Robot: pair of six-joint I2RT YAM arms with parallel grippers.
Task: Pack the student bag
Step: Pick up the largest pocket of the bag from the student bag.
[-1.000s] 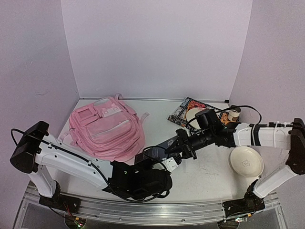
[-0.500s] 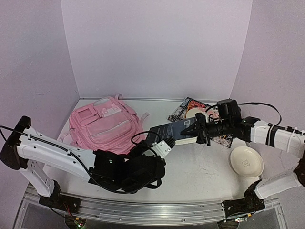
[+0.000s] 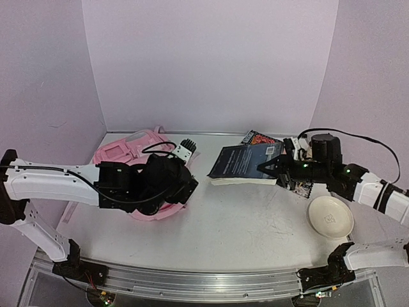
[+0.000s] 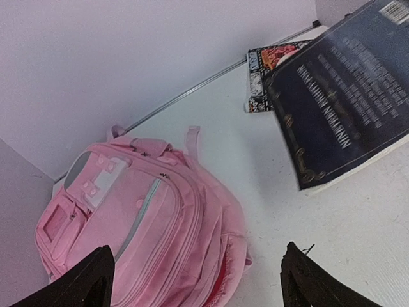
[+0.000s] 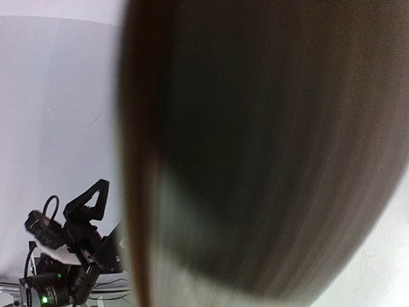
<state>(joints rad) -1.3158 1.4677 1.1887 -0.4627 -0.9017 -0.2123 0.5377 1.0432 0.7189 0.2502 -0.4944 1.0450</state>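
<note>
The student bag [image 3: 121,153] is a pale-pink backpack lying flat at the left of the table, partly hidden by my left arm. From the left wrist its zipped front [image 4: 147,230] fills the lower left. My left gripper [image 3: 183,157] hovers over the bag's right side, open wide with nothing between the fingers [image 4: 89,281]. My right gripper [image 3: 271,169] is shut on the right edge of a dark blue book [image 3: 245,162], holding it off the table near the middle. The book's blurred page edge [image 5: 255,160] fills the right wrist view and hides the fingers.
A white plate [image 3: 330,216] lies at the right, near my right arm. A patterned book [image 3: 259,137] lies flat at the back right, also in the left wrist view [image 4: 275,64]. Pale walls close the back and both sides.
My left gripper opened, let go of the dark book and swung left over the bag. My right gripper lifted the book and carried it back and to the right.
</note>
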